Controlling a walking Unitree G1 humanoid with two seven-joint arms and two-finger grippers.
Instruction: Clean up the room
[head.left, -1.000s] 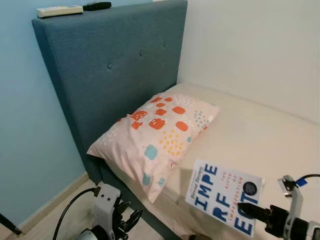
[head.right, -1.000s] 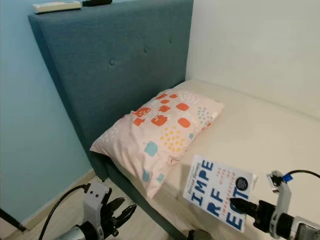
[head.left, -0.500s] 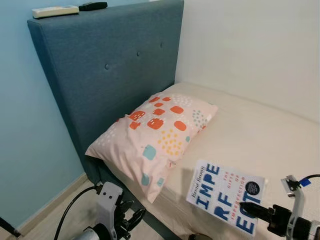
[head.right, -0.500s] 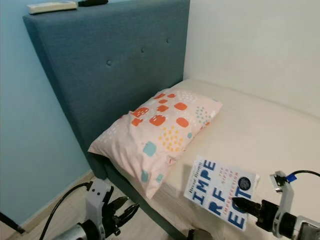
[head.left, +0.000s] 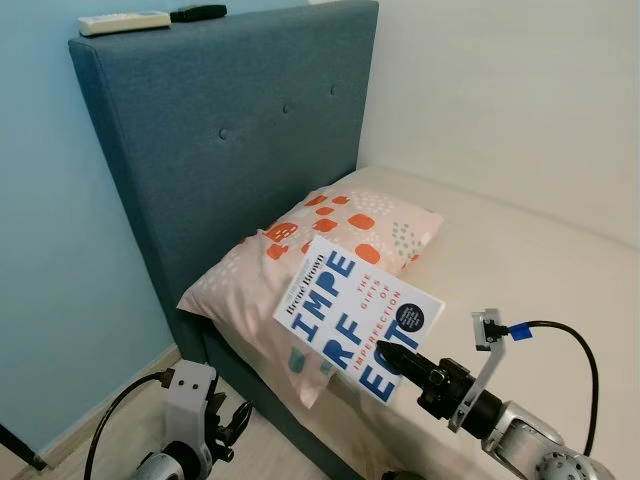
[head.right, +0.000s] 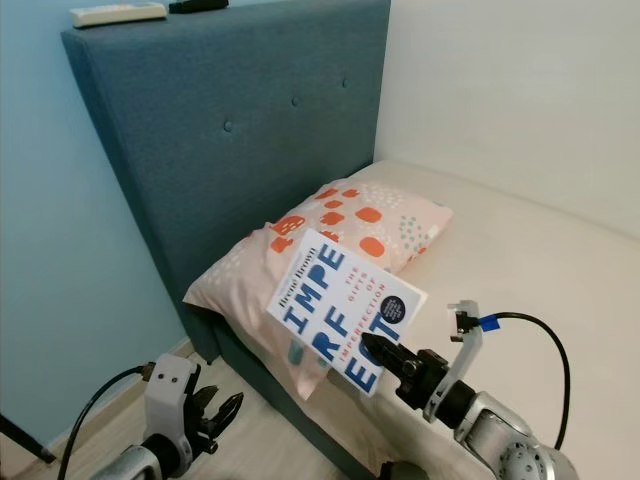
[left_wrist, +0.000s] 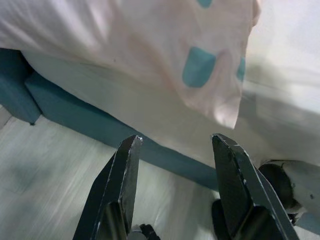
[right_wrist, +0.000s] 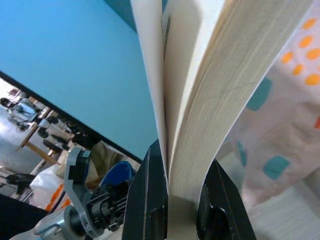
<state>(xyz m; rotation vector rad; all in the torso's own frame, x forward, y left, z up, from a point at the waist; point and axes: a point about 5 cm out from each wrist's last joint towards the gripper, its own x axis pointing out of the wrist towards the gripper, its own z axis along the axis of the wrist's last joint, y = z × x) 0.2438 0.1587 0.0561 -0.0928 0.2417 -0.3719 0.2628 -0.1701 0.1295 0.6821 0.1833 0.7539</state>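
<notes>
Right gripper (head.left: 400, 357) is clenched on the lower edge of a white book (head.left: 357, 317), which is held upright in the air w/ its cover tilted, in front of the patterned pillow (head.left: 385, 228) at 12 o'clock, above the bed (head.left: 520, 270). Left gripper (head.left: 228, 428) is seen low at 7 o'clock, fingers spread, over the floor (left_wrist: 45, 170) beside the bed frame. Two remotes (head.left: 124, 20) are lying atop the blue headboard (head.left: 230, 150).
</notes>
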